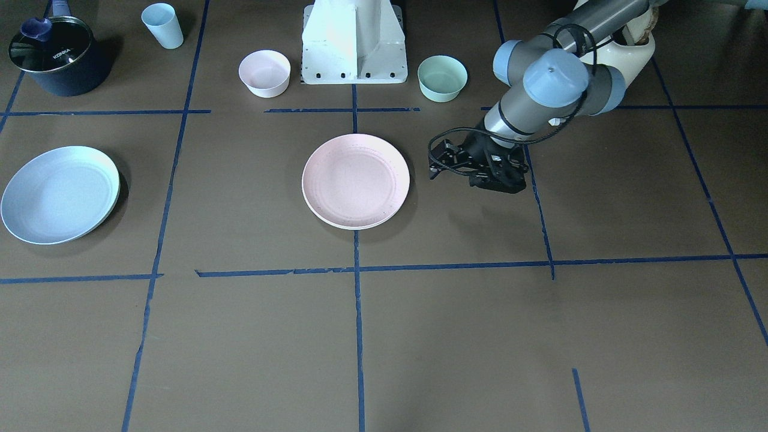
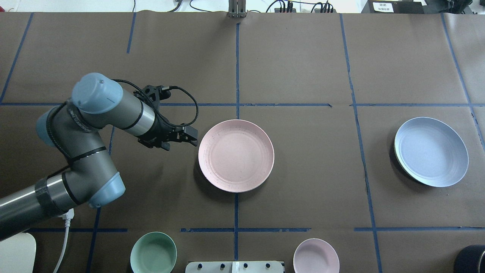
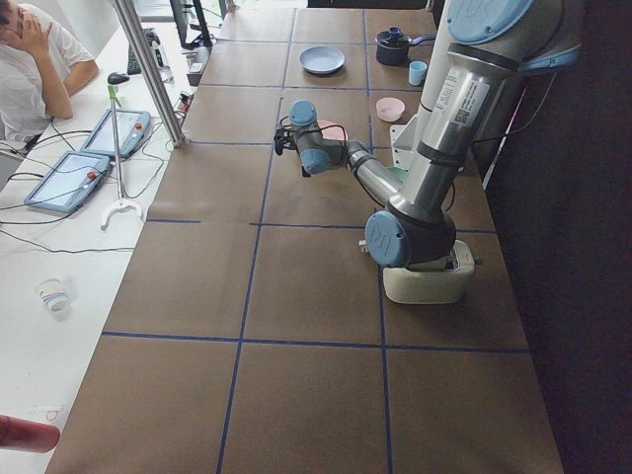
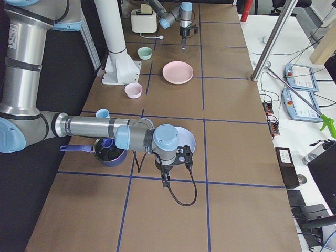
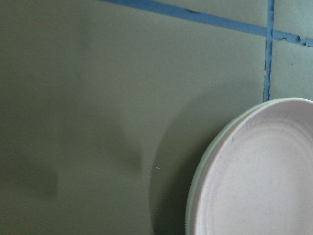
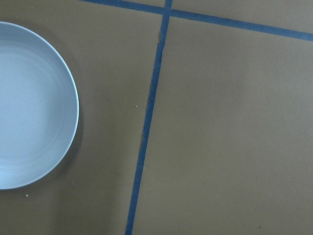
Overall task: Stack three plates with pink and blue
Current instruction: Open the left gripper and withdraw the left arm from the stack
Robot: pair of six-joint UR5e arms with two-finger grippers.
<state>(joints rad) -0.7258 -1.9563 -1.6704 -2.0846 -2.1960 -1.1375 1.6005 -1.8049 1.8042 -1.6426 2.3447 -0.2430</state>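
The pale pink plate [image 1: 356, 180] lies at the table's middle, on top of a cream-white plate whose rim [image 5: 191, 205] shows under its edge in the left wrist view. The pale blue plate [image 1: 59, 195] lies alone far off on the robot's right side [image 2: 431, 151]. My left gripper [image 2: 192, 137] hovers low just beside the pink plate's edge, open and empty. My right gripper [image 4: 164, 181] shows only in the exterior right view, next to the blue plate [image 4: 186, 140]; I cannot tell if it is open or shut. The right wrist view shows the blue plate [image 6: 29, 107] at its left.
A small pink bowl [image 1: 264, 73] and a mint bowl [image 1: 442, 78] stand either side of the robot's base [image 1: 354, 42]. A light blue cup [image 1: 162, 25] and a dark lidded pot [image 1: 60, 57] stand at the robot's right rear corner.
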